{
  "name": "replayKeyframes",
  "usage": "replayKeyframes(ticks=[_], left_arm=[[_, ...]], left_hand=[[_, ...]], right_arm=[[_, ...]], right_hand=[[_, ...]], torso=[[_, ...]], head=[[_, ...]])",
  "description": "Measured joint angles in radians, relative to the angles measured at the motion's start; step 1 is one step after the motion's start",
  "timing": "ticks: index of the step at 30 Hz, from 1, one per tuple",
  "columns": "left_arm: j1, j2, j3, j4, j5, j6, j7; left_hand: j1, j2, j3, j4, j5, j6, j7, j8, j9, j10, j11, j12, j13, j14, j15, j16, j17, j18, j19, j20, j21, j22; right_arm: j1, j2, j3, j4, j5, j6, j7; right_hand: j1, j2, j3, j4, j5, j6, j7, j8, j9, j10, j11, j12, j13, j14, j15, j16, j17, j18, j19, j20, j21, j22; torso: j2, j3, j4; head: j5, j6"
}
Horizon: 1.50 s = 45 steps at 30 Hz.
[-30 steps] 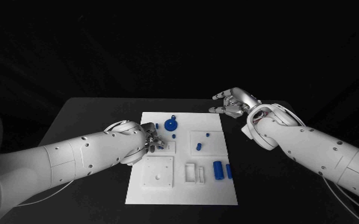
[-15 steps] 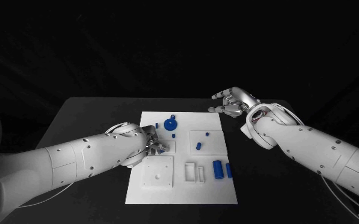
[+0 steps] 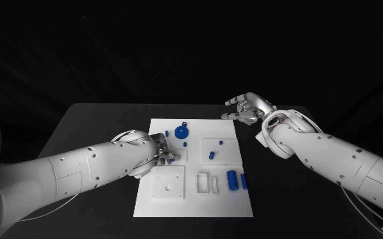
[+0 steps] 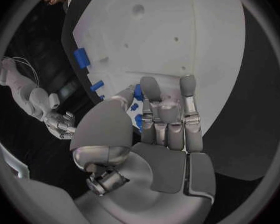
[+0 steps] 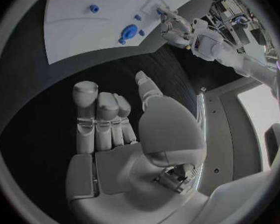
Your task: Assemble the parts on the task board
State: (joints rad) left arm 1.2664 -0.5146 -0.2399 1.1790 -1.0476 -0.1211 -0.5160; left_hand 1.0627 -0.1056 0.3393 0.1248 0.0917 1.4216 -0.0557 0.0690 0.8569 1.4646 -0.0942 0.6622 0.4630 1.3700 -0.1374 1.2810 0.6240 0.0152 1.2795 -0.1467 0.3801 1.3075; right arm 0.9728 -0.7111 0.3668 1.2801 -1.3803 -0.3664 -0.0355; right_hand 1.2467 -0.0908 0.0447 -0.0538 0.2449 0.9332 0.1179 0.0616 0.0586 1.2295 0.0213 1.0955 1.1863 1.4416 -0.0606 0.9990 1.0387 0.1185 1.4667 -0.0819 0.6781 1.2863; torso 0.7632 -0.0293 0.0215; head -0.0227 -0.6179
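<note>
the left hand (image 3: 160,153) is down at the left edge of the task board (image 3: 195,206), fingers curled around a small blue part (image 4: 139,91) — it looks pinched, though the fingers half hide it. this seems the pick-and-seat step. the next move calls for carrying that piece to its socket and aligning it. the right hand (image 3: 247,109) hovers off the board's far right corner, fingers loosely apart, holding nothing.

Over the last second the left hand (image 3: 162,154) has moved slightly over the left side of the task board (image 3: 194,208), its fingers over the small white plate. The right hand (image 3: 248,108) has stayed still off the board's far corner.
</note>
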Motion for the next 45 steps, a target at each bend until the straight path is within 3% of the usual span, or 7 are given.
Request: replayKeyframes(ticks=[4,11,17,22,29,39,45], left_arm=[[0.000,-0.002,0.000,-0.002,0.000,-0.002,0.000],[0.000,-0.010,0.001,0.002,0.011,-0.004,0.006],[0.000,-0.033,0.007,0.019,0.057,-0.004,0.022],[0.001,-0.063,0.033,0.037,0.145,-0.001,0.065],[0.012,-0.100,0.066,0.054,0.293,0.006,0.186],[0.020,-0.127,0.075,0.065,0.442,0.047,0.352],[0.020,-0.143,0.075,0.068,0.537,0.138,0.443]], left_hand=[[0.002,0.002,-0.007,-0.019,0.000,0.000,0.000,0.000,0.000,0.000,0.000,0.000,-0.002,0.000,0.000,0.000,-0.003,0.000,0.000,0.000,-0.004,0.000],[0.031,0.039,-0.024,-0.083,0.009,-0.017,0.005,0.000,-0.005,-0.002,0.002,0.000,-0.010,0.000,0.000,-0.008,-0.015,0.000,0.000,0.000,-0.007,0.000],[0.048,0.056,-0.042,-0.102,0.016,-0.045,0.019,0.001,-0.066,-0.001,0.009,-0.026,-0.029,-0.023,0.005,-0.038,-0.058,0.000,-0.004,0.004,-0.019,0.000],[0.055,0.065,-0.046,-0.106,-0.026,-0.068,0.029,0.001,-0.091,0.000,0.015,-0.054,-0.041,-0.028,0.007,-0.054,-0.080,0.000,-0.004,0.004,-0.034,0.000],[0.058,0.086,-0.049,-0.109,-0.031,-0.118,0.052,0.002,-0.104,-0.007,0.026,-0.099,-0.042,-0.057,0.010,-0.070,-0.101,0.000,-0.017,0.005,-0.057,0.000],[0.069,0.106,-0.046,-0.105,-0.031,-0.177,0.063,0.004,-0.112,-0.009,0.035,-0.128,-0.015,-0.097,0.022,-0.062,-0.138,0.000,-0.033,0.018,-0.089,0.000],[0.078,0.116,-0.046,-0.105,-0.035,-0.191,0.063,0.004,-0.111,-0.019,0.034,-0.126,0.004,-0.120,0.027,-0.038,-0.165,0.000,-0.040,0.021,-0.103,0.000]], right_arm=[[0.000,0.000,0.000,-0.001,0.000,0.000,0.000],[0.000,0.000,0.000,-0.002,0.001,0.000,0.001],[-0.001,-0.001,0.000,-0.003,0.002,0.001,0.001],[-0.003,-0.004,0.000,0.002,0.003,0.004,0.002],[-0.011,-0.008,0.000,0.032,0.003,0.012,0.007],[-0.032,-0.005,-0.002,0.090,-0.019,0.039,0.027],[-0.044,0.009,-0.015,0.136,-0.053,0.066,0.059]], right_hand=[[0.000,0.000,0.000,0.000,0.000,0.000,0.000,0.000,0.000,0.000,0.000,0.000,0.000,0.000,0.000,0.000,0.000,0.000,0.000,0.000,0.000,0.000],[0.000,0.000,0.000,0.000,0.000,0.000,0.000,0.000,0.000,0.000,0.000,0.000,0.000,0.000,0.000,0.000,0.000,-0.001,0.000,0.000,0.000,0.000],[-0.004,0.004,0.000,0.000,0.004,0.000,0.000,0.000,0.000,0.000,0.000,0.000,0.000,0.000,0.000,0.000,0.000,-0.002,0.000,0.000,0.000,-0.003],[-0.004,0.004,0.000,0.000,0.004,0.000,0.000,0.000,0.000,0.000,0.000,0.000,0.000,0.000,0.000,0.000,0.000,-0.002,0.000,0.000,0.000,-0.003],[0.001,0.009,0.011,-0.011,0.004,0.008,0.001,0.000,0.000,0.000,0.000,0.000,0.001,0.000,0.000,0.000,0.001,-0.003,0.000,0.000,0.000,-0.003],[0.014,0.022,0.067,-0.092,0.004,0.061,-0.001,0.000,0.003,0.006,-0.002,-0.001,0.002,0.000,0.000,0.000,0.002,-0.006,0.000,0.000,0.000,-0.002],[0.011,0.028,0.133,-0.152,-0.009,0.097,-0.016,0.000,0.002,0.003,-0.010,0.003,0.006,0.002,-0.002,0.000,0.002,-0.010,0.000,0.000,0.009,0.007]], torso=[[0.000,-0.0004,-0.0004],[0.000,-0.0004,-0.0001],[-0.001,-0.0012,0.0002],[-0.001,-0.0011,0.0007],[-0.001,-0.0004,0.0012],[-0.001,-0.0006,0.0007],[0.000,-0.0003,0.0002]], head=[[0.000,0.000],[0.000,0.000],[-0.002,-0.002],[-0.003,-0.001],[-0.002,0.003],[0.003,0.019],[0.006,0.034]])
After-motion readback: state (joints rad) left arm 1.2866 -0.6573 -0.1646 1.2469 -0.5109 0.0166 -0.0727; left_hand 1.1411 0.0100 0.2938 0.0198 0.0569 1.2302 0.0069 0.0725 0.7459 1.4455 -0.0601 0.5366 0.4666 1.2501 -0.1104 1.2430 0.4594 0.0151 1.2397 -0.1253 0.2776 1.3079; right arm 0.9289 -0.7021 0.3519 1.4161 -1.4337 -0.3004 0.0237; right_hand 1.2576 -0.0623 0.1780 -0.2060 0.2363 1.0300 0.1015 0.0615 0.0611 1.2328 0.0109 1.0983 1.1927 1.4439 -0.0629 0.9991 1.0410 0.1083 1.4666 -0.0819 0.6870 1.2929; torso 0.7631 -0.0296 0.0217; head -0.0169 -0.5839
